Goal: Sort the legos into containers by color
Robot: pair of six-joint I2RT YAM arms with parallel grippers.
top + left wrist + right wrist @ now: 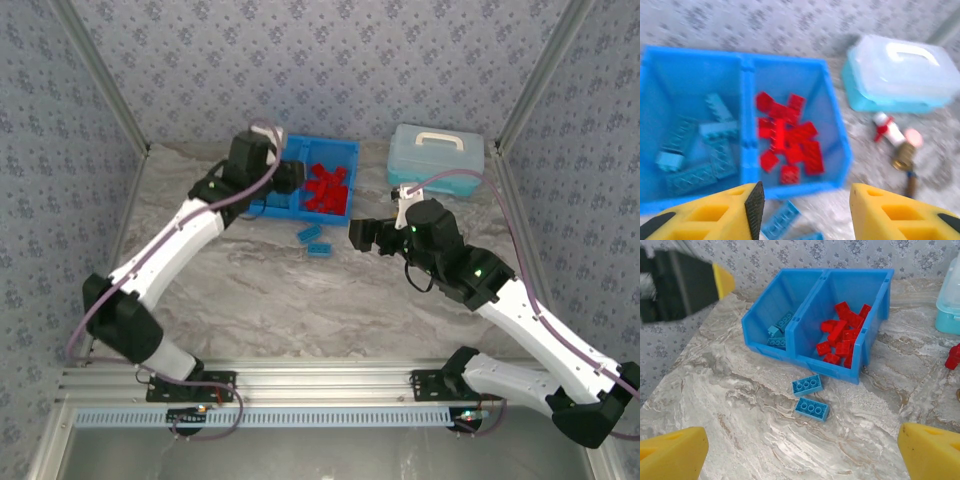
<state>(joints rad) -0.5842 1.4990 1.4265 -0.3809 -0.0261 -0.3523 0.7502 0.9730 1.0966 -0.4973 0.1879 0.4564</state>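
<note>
Bright blue bin point(342, 149), two compartments side by side: sitting at the far middle of the marbled table point(260, 300), open top facing up.

Left compartment point(690, 80): holding a heap of light blue bricks point(700, 150), lying flat and tilted against one another.

Right compartment point(790, 75): holding the red bricks point(790, 140), piling loosely toward its near wall. No colour is mixing with the other in either compartment.

Two loose bricks, both light blue: the farther brick point(807, 384) is lying on the table just in front of the bin's near wall, and the nearer brick point(812, 408) is lying just beside it, the two close but apart, studs down.

Left gripper point(805, 210): hanging above the bin's near edge, jaws half open and carrying nothing.

Right gripper point(802, 455): hovering over the table to the right of the loose bricks and pointing toward the bin, jaws parted wide, nothing between them.

Pale blue case point(437, 155), white handle, lid on: standing to the right of the bin, well apart from it.

Small odds point(895, 135): lying on the table in front of the case; blur is hiding their detail.
</note>
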